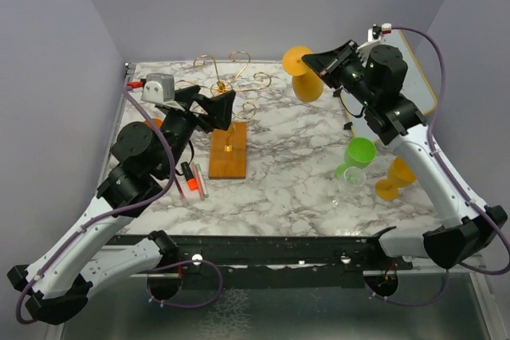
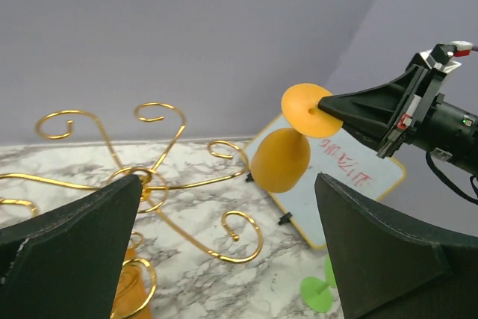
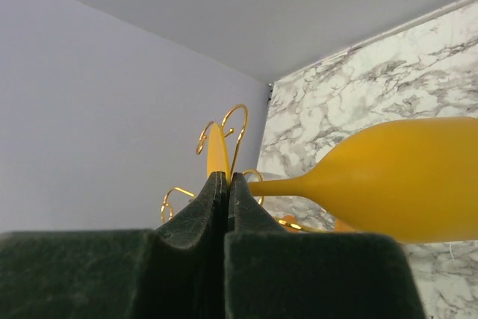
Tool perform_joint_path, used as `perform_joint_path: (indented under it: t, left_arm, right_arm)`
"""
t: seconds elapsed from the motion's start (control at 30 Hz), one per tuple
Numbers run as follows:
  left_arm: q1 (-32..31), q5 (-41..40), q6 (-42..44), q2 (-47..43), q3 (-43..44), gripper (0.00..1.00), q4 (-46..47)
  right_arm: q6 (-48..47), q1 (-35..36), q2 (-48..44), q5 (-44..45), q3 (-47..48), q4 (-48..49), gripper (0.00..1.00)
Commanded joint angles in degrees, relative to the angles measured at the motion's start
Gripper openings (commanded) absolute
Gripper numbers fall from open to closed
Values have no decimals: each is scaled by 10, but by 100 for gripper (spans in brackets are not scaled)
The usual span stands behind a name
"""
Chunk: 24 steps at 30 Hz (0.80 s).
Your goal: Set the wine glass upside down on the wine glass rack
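Setting: lilac-grey walls are closing in a marble-patterned table (image 1: 303,165) on the left, far and right sides.
Wine glass rack (image 1: 228,155): it is standing left of the table's middle, its gold curls (image 2: 149,177) spreading from the central post above the wooden base.
Wine glass (image 1: 306,82): the orange glass is hanging in the air right of the rack, toward the far side and apart from the wire arms. Its foot is sitting uppermost and its bowl (image 2: 280,160) is tilting downward.
Right fingers (image 1: 307,60): they are pressing together on the rim of the glass's foot (image 3: 228,184), with the stem and bowl jutting off to one side.
Left fingers (image 1: 209,105): they are gaping wide and gripping nothing, hovering just beside the rack's near-left curls (image 2: 228,181).
Other glasses: a green one (image 1: 358,153), a clear one (image 1: 355,179) and a second orange one (image 1: 394,179) are clustering near the right arm.
Whiteboard (image 1: 418,69): it is leaning at the far right corner.
Markers (image 1: 194,181): they are lying beside the left arm, left of the wooden base.
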Motion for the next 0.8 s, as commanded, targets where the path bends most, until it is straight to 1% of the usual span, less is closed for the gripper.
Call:
perform_joint_path:
  t: [0.0,0.2,0.43,0.63,0.77]
  left_arm:
    - [-2,-119,18,-37,12,99,-74]
    - [-2,-135,20,-59,8,99,-93]
    - [-2,-149,19,-69,1,99,-97]
    - [-2,-153,16,-62,-4,99,-94]
    - [-2,-156,14,-57,-13,99,-86]
  right_arm:
    - [-29,-1,59,-32,47,52,1]
    - [-41,-1,160,-105,100,95,1]
    - [-37,3,243,-194,156,133,1]
    - [-19,16,251,-245,154,149,1]
    - [-7,19,243,-273,144,141,1]
